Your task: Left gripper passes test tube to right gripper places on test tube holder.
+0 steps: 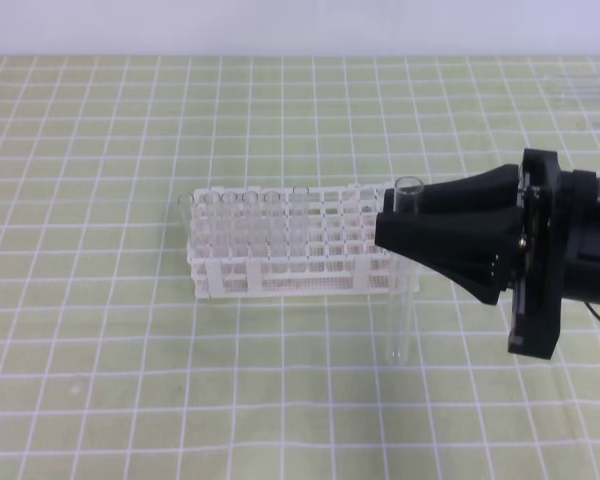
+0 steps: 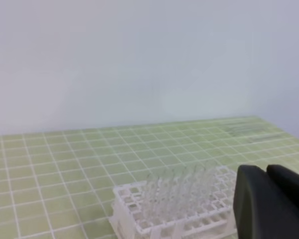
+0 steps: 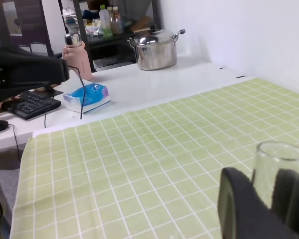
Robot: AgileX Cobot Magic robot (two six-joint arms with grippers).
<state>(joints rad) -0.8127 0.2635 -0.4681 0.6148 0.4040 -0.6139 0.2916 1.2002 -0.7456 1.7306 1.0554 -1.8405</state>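
Note:
My right gripper (image 1: 388, 228) reaches in from the right and is shut on the test tube (image 1: 398, 320), a clear upright tube whose open rim (image 1: 408, 186) stands above the fingers. The tube hangs at the right end of the white test tube holder (image 1: 230, 275). In the right wrist view the tube (image 3: 276, 169) sits between my black fingers (image 3: 239, 209). The left gripper (image 3: 27, 74) shows far off at the upper left there, raised above the mat. Its fingers (image 2: 254, 204) appear close together and hold nothing.
Several clear tubes (image 1: 270, 215) stand in the holder's back rows. The green checked mat (image 1: 130, 400) covers the table. Beyond the mat's far edge are a steel pot (image 3: 154, 47), a blue packet (image 3: 87, 95) and a keyboard (image 3: 32, 104).

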